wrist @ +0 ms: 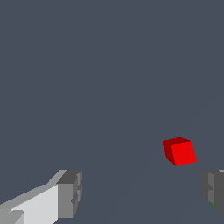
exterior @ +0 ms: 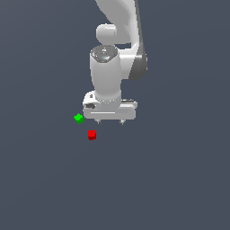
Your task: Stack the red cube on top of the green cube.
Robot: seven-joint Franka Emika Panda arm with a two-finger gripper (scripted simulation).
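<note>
The red cube (exterior: 91,134) lies on the grey floor, just below and towards the exterior view's left of my gripper (exterior: 110,121). The green cube (exterior: 78,118) lies a little up and to the exterior view's left of the red one, apart from it, close beside the gripper's body. The gripper hangs from the white arm with its fingers spread wide and nothing between them. In the wrist view the red cube (wrist: 179,151) shows beyond the fingertips (wrist: 70,192), nearer the other finger (wrist: 214,189). Only a green speck (wrist: 213,204) shows at that finger's edge.
The floor (exterior: 170,179) is a plain dark grey surface all around. The white arm (exterior: 112,54) rises behind the gripper. No other objects show.
</note>
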